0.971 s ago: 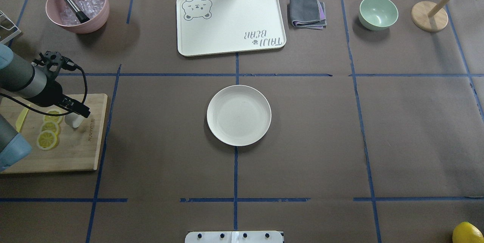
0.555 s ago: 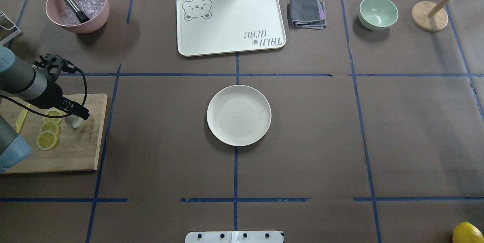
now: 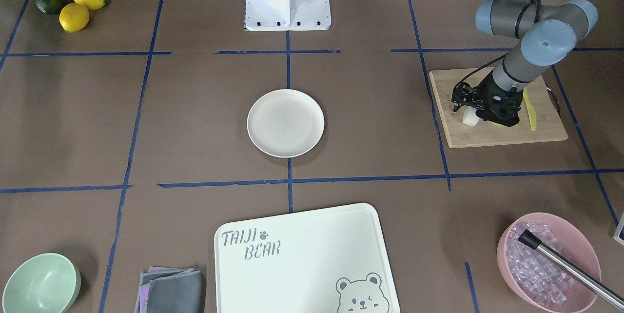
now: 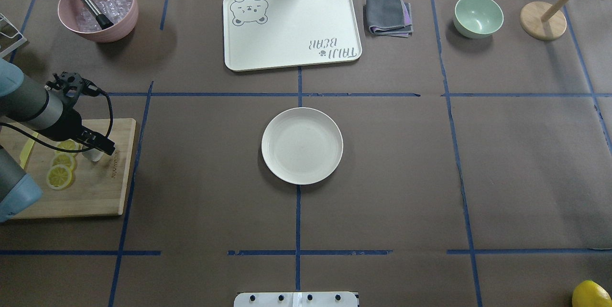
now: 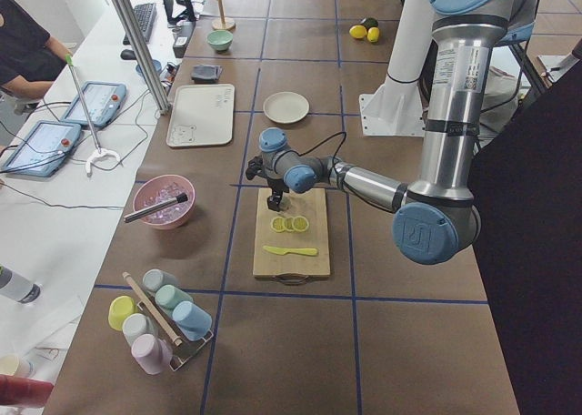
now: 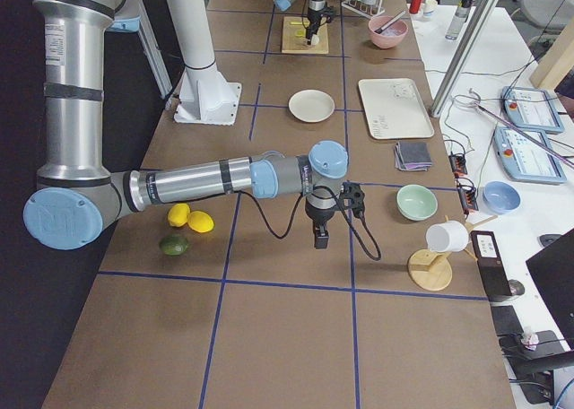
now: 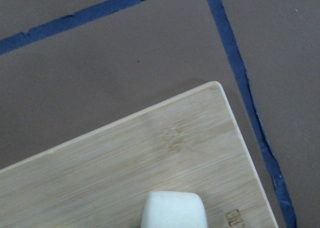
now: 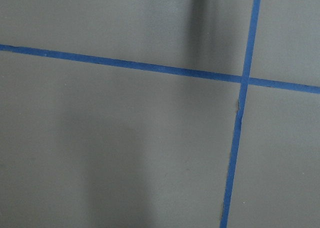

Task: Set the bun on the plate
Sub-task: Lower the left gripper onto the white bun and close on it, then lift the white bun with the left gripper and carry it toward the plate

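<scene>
Small white rounded bun sat on the pale bamboo cutting board at the robot's left end of the table, toward the board's plate-side edge and just beside three yellow lemon slices. The left arm's black two-finger gripper hung right over it, pointing down and hiding most of it. From where I stood I couldn't tell whether it was clenched on the bun or loose. The round off-white plate lay well apart, at the table's middle. The right gripper hovered over brown paper near a mint-green bowl; I couldn't tell its state either.
</scene>
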